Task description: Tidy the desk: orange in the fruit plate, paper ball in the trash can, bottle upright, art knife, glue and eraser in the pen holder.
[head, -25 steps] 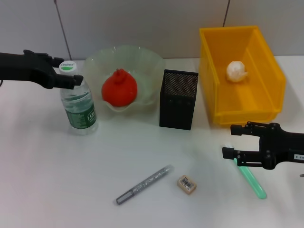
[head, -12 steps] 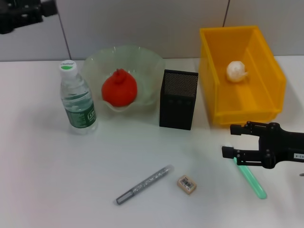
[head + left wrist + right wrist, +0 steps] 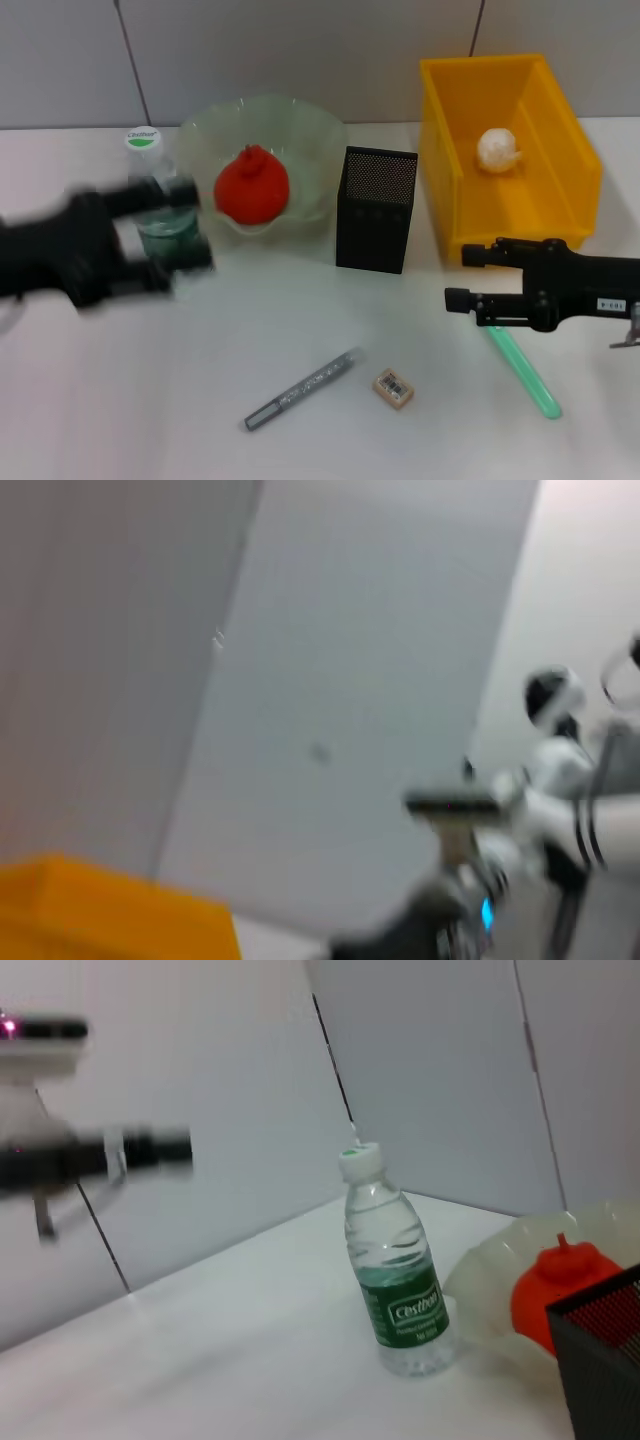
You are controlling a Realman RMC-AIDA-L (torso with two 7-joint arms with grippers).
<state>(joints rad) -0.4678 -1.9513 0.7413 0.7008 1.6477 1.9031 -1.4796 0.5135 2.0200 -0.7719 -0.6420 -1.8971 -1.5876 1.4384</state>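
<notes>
Now right claw [image 3: 462,276] hovering wide over slim green stick [image 3: 523,369], blurred left claw [image 3: 190,224] spread, hiding clear plastic green-labelled bottle [image 3: 150,175].

You see the lumpy red-orange orange [image 3: 251,184] inside the translucent pale-green scalloped fruit plate [image 3: 305,135]. The clear green-labelled bottle [image 3: 393,1276] stands upright beside it. The tiny tan eraser [image 3: 393,388] lies before the black mesh pen holder [image 3: 375,209].
</notes>
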